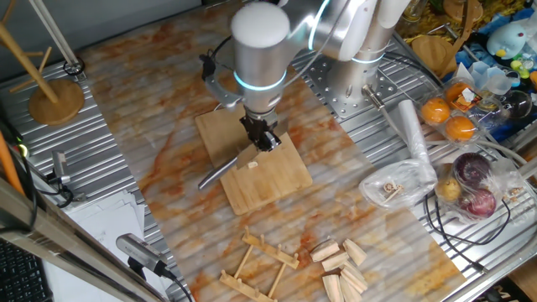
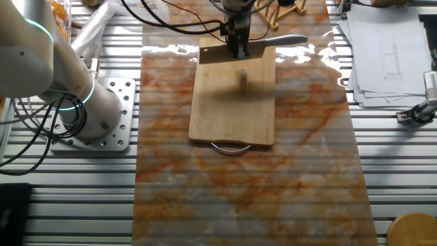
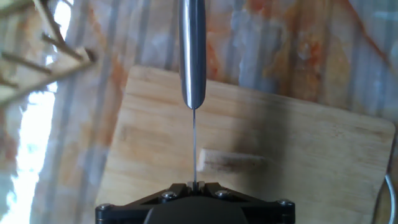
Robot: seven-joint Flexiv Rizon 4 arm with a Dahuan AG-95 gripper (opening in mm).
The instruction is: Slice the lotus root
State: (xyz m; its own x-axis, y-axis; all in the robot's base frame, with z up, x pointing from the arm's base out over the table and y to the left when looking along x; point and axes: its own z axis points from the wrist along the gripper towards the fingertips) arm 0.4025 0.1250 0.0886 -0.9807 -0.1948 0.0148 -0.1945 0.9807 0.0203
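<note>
Lotus root point(image 3: 231, 161) lies on the wooden board point(image 3: 311, 149), below the knife point(image 3: 193, 53) blade; gripper point(image 3: 194, 185) clamps the blade's spine.

I have one fixed view high above the tabletop point(image 1: 168, 159), looking down at an angle with the arm's base at the far side. My other fixed view looks down from the opposite side, steeper and nearer, with the base at its left. Both share the wooden board point(image 1: 268, 180) in the middle. My hand view sits just behind the claw point(image 3: 194, 184), very near, looking along the knife point(image 3: 193, 56) onto that same board.
</note>
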